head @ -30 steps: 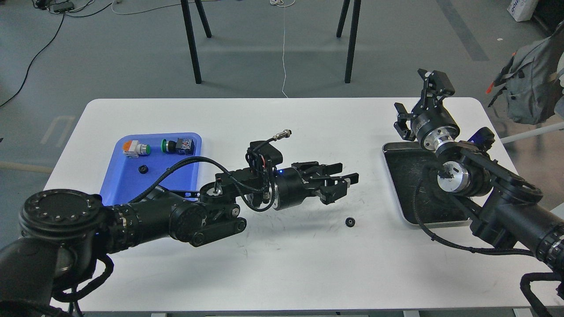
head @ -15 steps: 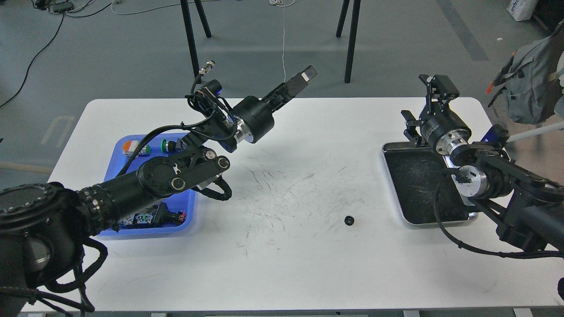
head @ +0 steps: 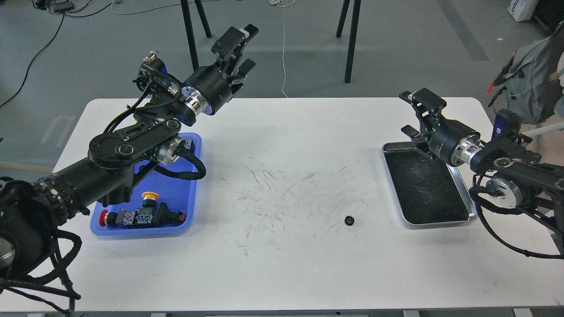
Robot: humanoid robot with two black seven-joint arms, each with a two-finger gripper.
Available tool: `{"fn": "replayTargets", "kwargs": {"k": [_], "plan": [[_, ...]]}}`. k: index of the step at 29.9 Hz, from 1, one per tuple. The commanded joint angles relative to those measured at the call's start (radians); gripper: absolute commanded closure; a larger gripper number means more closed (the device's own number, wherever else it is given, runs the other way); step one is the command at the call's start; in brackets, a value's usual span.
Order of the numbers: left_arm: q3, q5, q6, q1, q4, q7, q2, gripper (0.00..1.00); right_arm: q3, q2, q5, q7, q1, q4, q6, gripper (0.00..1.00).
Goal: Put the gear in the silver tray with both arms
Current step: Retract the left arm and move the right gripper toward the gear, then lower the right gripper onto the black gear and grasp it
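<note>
A small black gear [head: 349, 220] lies alone on the white table, right of centre and left of the silver tray. The silver tray [head: 393, 176] sits at the right with a dark scratched floor and nothing in it. My left gripper [head: 240, 46] is open and empty, raised high over the table's far left edge, far from the gear. My right gripper [head: 416, 114] is open and empty, just above the tray's far left corner.
A blue plastic tray [head: 176, 196] at the left holds push-button switches, partly hidden by my left arm. Black stand legs [head: 191, 48] rise behind the table. A grey backpack [head: 528, 83] hangs at the far right.
My left arm has swung up and back to the left, away from the gear, which stays where it lay. My right arm has shifted slightly and turned its wrist.
</note>
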Motion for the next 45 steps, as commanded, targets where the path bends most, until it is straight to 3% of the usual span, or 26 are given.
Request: {"fn": "replayTargets", "kwargs": {"k": [1, 4, 10, 15, 27, 33, 39, 42, 45], "plan": [[0.009, -0.034, -0.002, 0.002, 0.014, 0.0, 0.009, 0.0, -0.083, -0.006, -0.141, 0.0, 0.049, 0.044, -0.001, 0.0], [0.015, -0.033, -0.026, 0.005, 0.027, 0.0, 0.04, 0.0, -0.204, 0.001, -0.184, 0.001, 0.112, 0.046, -0.001, 0.0], [0.07, -0.037, -0.158, -0.012, 0.037, 0.0, 0.068, 0.0, -0.354, 0.033, -0.22, 0.006, 0.224, 0.063, -0.001, 0.0], [0.096, -0.036, -0.339, -0.018, 0.046, 0.0, 0.083, 0.0, -0.437, 0.097, -0.31, 0.008, 0.288, 0.063, -0.001, 0.02], [0.096, -0.037, -0.418, -0.019, 0.141, 0.0, 0.088, 0.0, -0.635, 0.246, -0.479, 0.018, 0.403, 0.061, 0.014, 0.05], [0.095, -0.042, -0.422, -0.026, 0.21, 0.0, 0.08, 0.0, -0.75, 0.304, -0.614, 0.083, 0.48, 0.058, 0.016, 0.06], [0.095, -0.042, -0.425, -0.026, 0.212, 0.0, 0.08, 0.0, -0.837, 0.358, -0.759, 0.116, 0.538, 0.051, 0.016, 0.06], [0.095, -0.042, -0.425, -0.026, 0.212, 0.0, 0.083, 0.0, -0.874, 0.373, -0.799, 0.154, 0.577, 0.051, 0.017, 0.06], [0.095, -0.043, -0.425, -0.026, 0.212, 0.0, 0.083, 0.0, -0.907, 0.387, -0.841, 0.154, 0.595, 0.049, 0.023, 0.06]]}}
